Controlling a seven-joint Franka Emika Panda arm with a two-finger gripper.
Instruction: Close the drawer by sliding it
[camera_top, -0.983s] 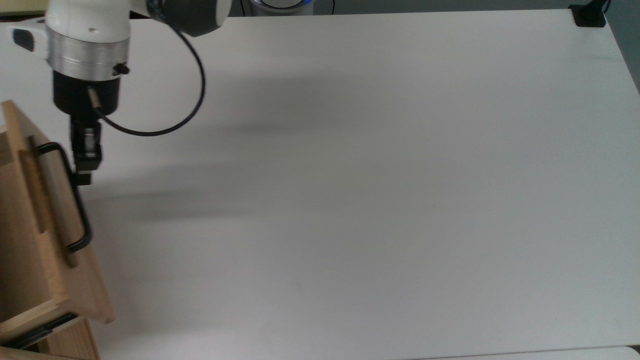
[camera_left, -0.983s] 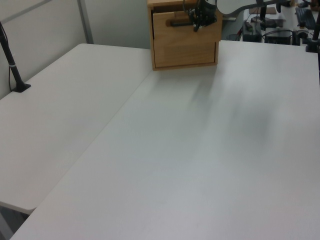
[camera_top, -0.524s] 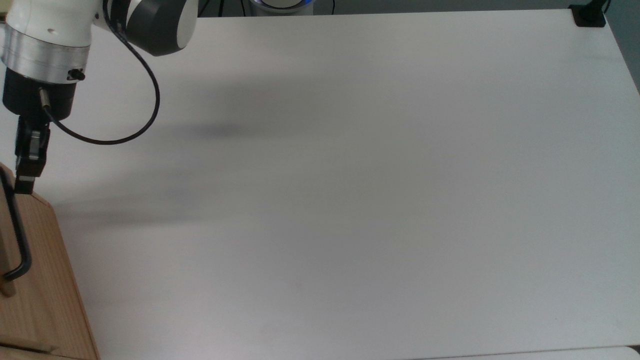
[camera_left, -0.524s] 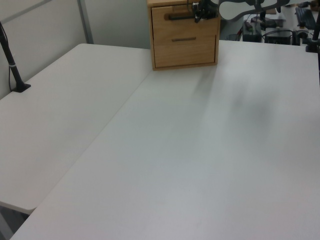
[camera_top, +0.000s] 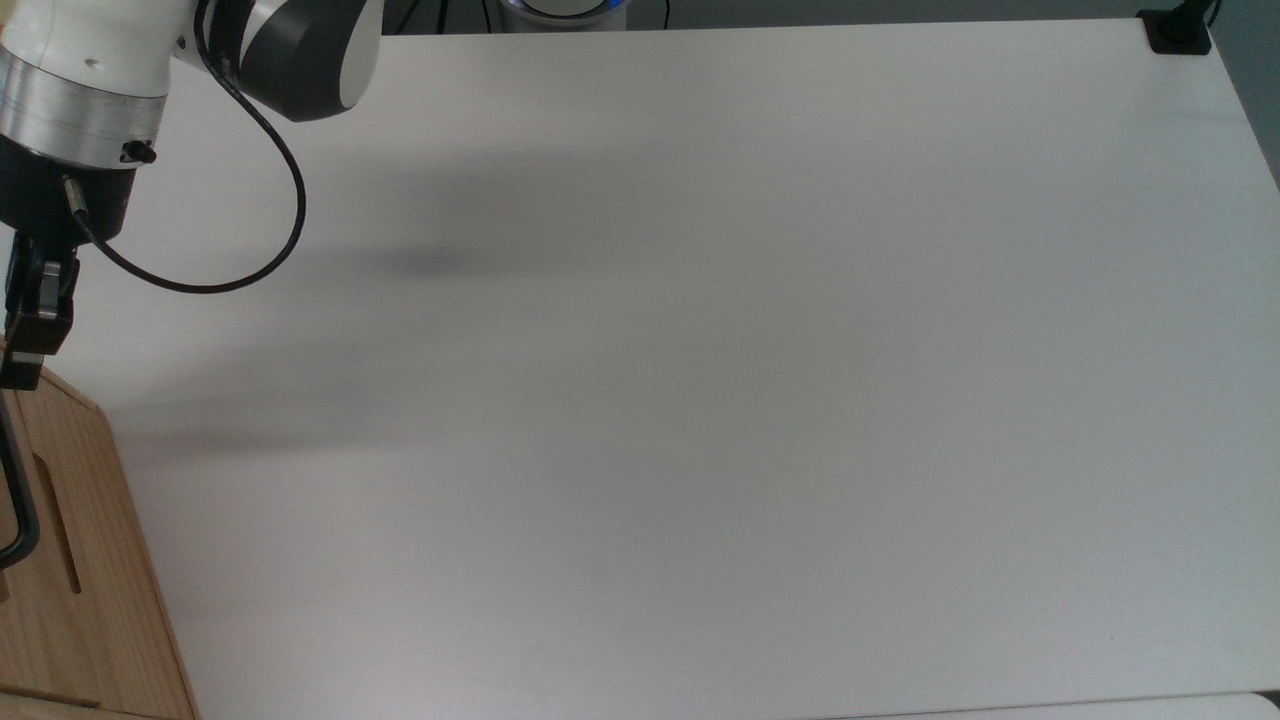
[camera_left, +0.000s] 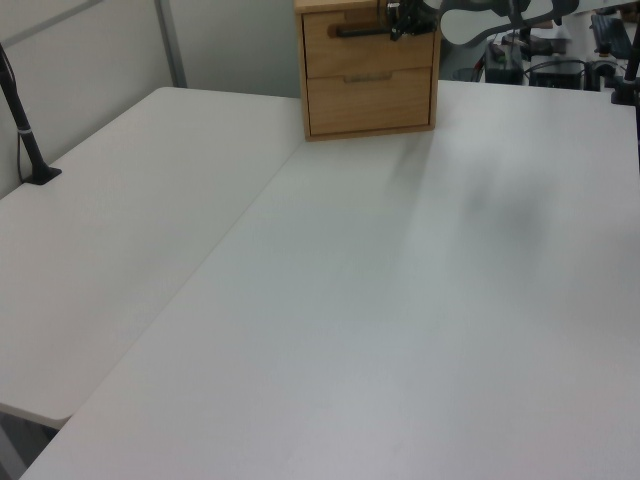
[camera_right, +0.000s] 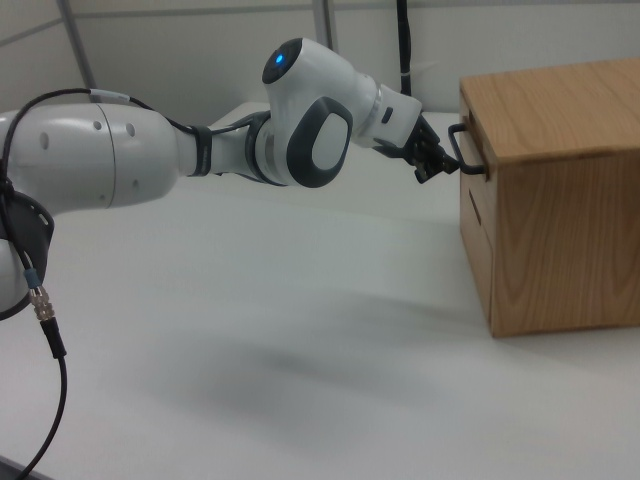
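The drawer (camera_right: 473, 172) is seen flush with the cabinet (camera_right: 560, 200), apparently shut. The gripper (camera_right: 432, 166) is placed at the handle (camera_right: 463, 150), whose bar lies crosswise to the push. Whether its fingers are apart cannot be told.

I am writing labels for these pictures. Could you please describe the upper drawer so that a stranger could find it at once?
Find the light-wood cabinet at the far end of the white table in the left view. The upper drawer is the top one of its two fronts. It alone carries a black bar handle, where the end effector sits; the lower drawer has a slot.
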